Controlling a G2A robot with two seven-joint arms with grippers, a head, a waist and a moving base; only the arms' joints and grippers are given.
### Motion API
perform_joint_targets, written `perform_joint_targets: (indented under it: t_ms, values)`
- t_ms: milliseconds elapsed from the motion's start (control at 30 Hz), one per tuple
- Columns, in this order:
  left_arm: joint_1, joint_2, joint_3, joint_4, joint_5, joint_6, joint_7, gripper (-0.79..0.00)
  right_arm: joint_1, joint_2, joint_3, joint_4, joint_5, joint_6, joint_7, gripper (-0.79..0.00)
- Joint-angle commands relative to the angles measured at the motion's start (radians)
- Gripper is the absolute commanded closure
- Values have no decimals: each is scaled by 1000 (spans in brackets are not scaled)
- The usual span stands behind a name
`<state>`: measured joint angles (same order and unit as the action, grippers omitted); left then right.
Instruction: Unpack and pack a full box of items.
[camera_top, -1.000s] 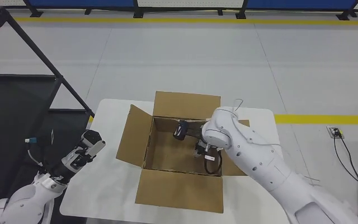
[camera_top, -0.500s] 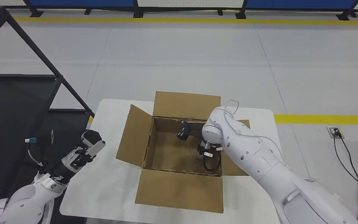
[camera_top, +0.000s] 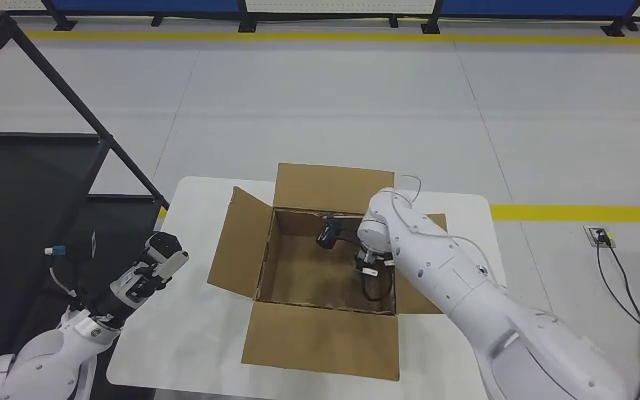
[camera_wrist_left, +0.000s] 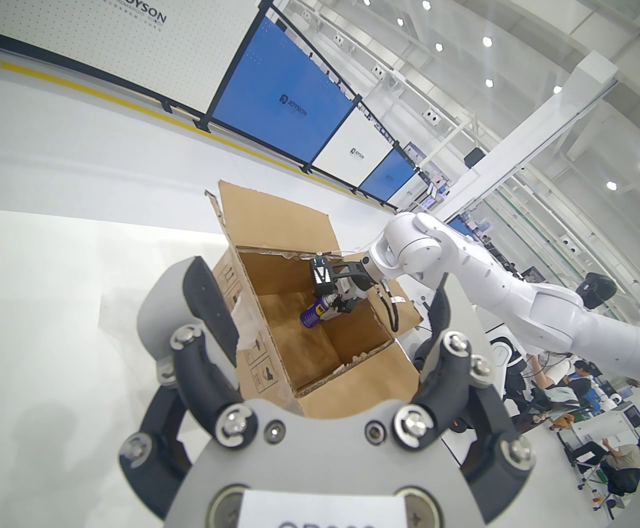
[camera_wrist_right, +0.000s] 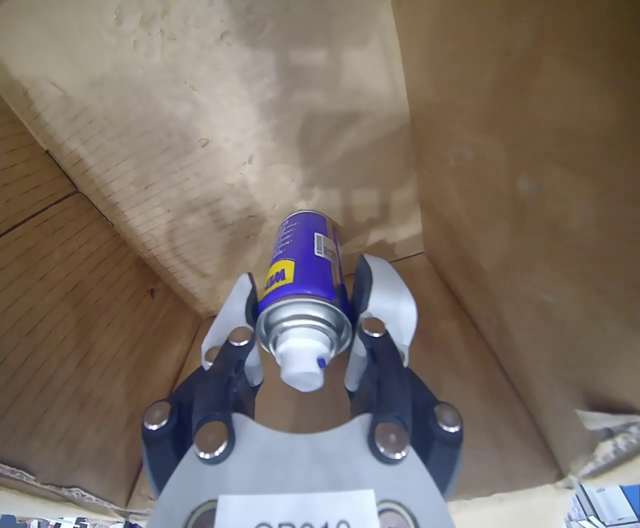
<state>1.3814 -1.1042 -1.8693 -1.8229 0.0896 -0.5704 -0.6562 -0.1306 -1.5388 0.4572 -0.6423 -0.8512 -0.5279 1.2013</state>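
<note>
Right pincer (camera_wrist_right: 306, 285) is down inside the cardboard box (camera_top: 320, 340), and it is pinching the spray can (camera_wrist_right: 305, 260). Both fingers are clamped on the can's shoulder, just below the white nozzle. The nozzle points back toward the wrist, and the blue body sticks out ahead of the fingertips, base first, aimed at the box floor. The can sits tilted, not upright. I can't tell whether its base touches the cardboard or hangs just above it. One box wall stands close on one side of the pincer and open box floor lies just beyond the can's base.

Left pincer (camera_wrist_left: 320, 287) is spread wide with nothing between its fingers. It hovers over the worktop (camera_top: 190, 330), the box well ahead of it and the flaps open.

Which step is this? My read is that the can is either on its way out or being set in (the grip looks the same either way). With bare cardboard floor ahead of the pincer, I lean toward the last item coming out or the first going back.

If it's coming out, the next move calls for a straight lift clear of the near wall and flap. If it's going in, the can should be lowered until the base settles before the fingers part. Tilted as it is, the can may roll.
</note>
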Motion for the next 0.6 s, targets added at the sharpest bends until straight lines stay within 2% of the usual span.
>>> perform_joint_targets:
  t_ms: [0,200,333,433,567]
  values:
    - [0,0,0,0,0,0,0,-785,4,1,4,-5,-1,-3,1,0]
    - [0,0,0,0,0,0,0,-785,-1,21,36,-71,-3,1,18,0]
    - [0,0,0,0,0,0,0,-785,-18,60,92,-188,-2,11,48,0]
    - [0,0,0,0,0,0,0,-785,-59,113,175,-365,-8,41,109,0]
    - [0,0,0,0,0,0,0,-785,-212,212,366,-761,-58,141,232,0]
